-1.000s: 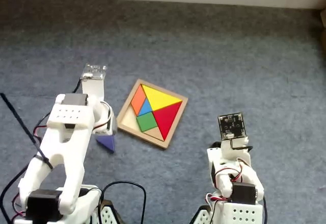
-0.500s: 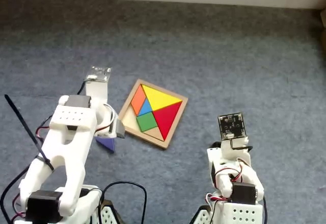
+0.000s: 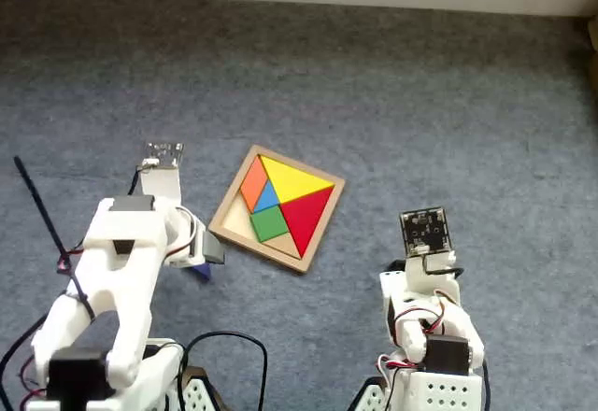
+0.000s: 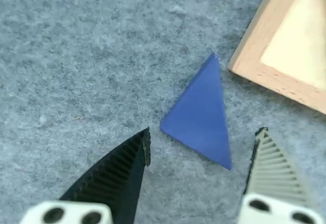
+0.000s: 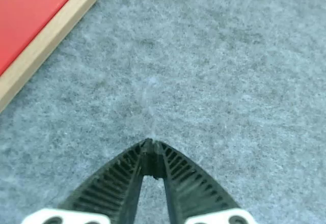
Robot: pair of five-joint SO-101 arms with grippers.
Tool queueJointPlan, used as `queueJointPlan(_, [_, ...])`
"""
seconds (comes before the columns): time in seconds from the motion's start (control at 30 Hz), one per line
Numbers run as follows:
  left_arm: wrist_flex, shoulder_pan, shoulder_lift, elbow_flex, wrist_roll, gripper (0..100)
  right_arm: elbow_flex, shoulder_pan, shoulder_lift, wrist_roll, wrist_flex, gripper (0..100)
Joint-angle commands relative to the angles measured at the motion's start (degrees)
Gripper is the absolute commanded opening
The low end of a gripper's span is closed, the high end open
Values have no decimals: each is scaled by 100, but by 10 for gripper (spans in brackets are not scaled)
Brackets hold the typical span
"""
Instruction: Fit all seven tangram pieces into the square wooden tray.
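Left claw (image 4: pixel 204 133) wide open, gripping nothing, straddles blue triangle (image 4: pixel 201 114). The triangle lies flat on surface (image 3: pixel 420 84), at 8 o'clock just off tray (image 4: pixel 262 30). Right claw (image 5: pixel 153 158) closed, empty, at tray's 4 o'clock.

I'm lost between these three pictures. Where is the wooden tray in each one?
High view: the wooden tray lies on the carpet between the two arms, turned like a diamond.
Left wrist view: a bare corner of the tray, just beyond the blue triangle.
Right wrist view: another corner, holding the red piece.
Shared landmarks: the blue triangle and red piece also show in the high view.
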Motion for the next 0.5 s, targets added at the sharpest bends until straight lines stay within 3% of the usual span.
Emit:
queueJointPlan(0.0, [70, -40, 558, -549, 18, 315, 532, 66, -84, 70, 22, 6])
queueJointPlan(0.2, [475, -4, 1437, -1270, 44, 315, 532, 66, -84, 70, 22, 6])
queueJointPlan(0.47, [413, 426, 1473, -1323, 44, 218, 532, 66, -84, 70, 22, 6])
